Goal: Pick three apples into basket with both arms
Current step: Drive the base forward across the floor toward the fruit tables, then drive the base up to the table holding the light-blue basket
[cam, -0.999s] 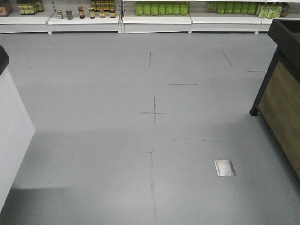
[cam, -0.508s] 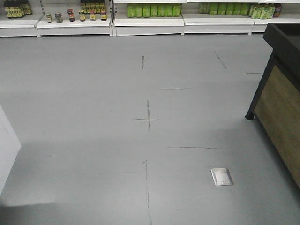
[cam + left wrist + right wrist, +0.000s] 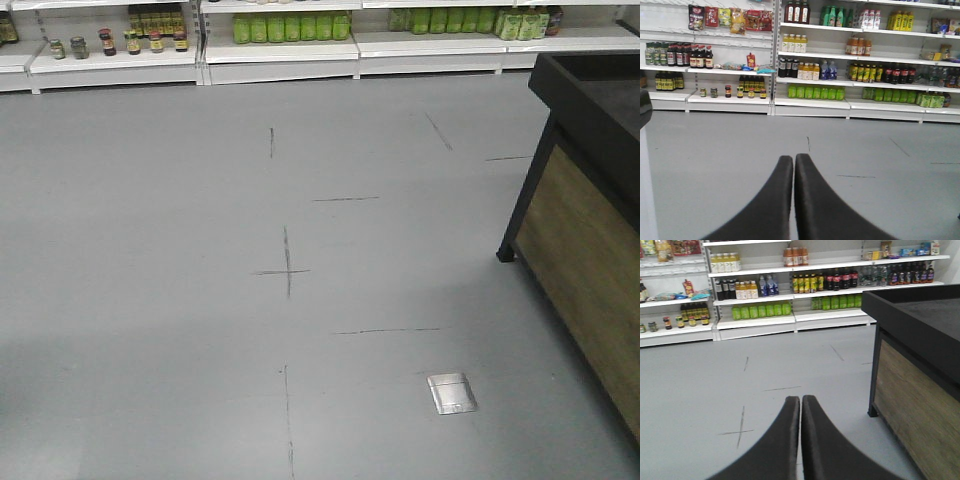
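Note:
No apples and no basket show in any view. My left gripper (image 3: 794,158) is shut and empty, its black fingers pressed together, pointing over grey floor toward the store shelves. My right gripper (image 3: 800,399) is shut and empty too, pointing over the floor beside a black-and-wood stand. Neither arm shows in the front view.
A black-framed, wood-sided display stand (image 3: 585,230) is at the right, also in the right wrist view (image 3: 915,360). White shelves of bottles and jars (image 3: 280,40) line the far wall (image 3: 810,65). Grey floor has tape marks (image 3: 285,270) and a metal floor plate (image 3: 452,392).
The front view has swung to the right: the floor marks and shelves slid left, the white counter at the left left the frame, and the wooden stand came nearer and larger.

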Controlling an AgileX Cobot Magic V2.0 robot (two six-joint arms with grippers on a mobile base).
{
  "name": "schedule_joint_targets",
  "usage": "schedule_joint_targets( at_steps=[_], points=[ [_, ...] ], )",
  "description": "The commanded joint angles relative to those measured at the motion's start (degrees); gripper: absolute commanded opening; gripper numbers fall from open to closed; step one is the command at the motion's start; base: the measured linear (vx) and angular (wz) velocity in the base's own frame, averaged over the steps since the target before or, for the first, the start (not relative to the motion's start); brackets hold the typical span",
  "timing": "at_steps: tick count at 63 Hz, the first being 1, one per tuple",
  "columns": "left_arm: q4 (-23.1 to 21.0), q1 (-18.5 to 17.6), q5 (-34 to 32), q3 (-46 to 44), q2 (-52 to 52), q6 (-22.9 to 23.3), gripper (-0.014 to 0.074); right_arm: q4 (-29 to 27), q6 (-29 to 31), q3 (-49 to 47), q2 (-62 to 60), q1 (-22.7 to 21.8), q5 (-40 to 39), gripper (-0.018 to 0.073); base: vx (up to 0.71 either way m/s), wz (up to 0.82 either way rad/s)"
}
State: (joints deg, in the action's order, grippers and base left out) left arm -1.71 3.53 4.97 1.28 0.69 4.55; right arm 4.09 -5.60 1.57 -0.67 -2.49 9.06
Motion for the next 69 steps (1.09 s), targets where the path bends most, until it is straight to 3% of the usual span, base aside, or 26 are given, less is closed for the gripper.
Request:
schedule_joint_targets(
  at_steps=[1, 69],
  points=[
    [-0.09, 0.10, -3.91, 0.53, 0.89, 0.40, -0.0006, 0.61, 0.01, 0.83, -0.77, -0.34, -4.50, -0.0005, 0.15, -0.22],
    [-0.09, 0.10, -3.91, 0.53, 0.89, 0.40, -0.0006, 0.61, 0.01, 0.83, -0.77, -0.34, -4.44, -0.0005, 0.11, -0.39]
  ],
)
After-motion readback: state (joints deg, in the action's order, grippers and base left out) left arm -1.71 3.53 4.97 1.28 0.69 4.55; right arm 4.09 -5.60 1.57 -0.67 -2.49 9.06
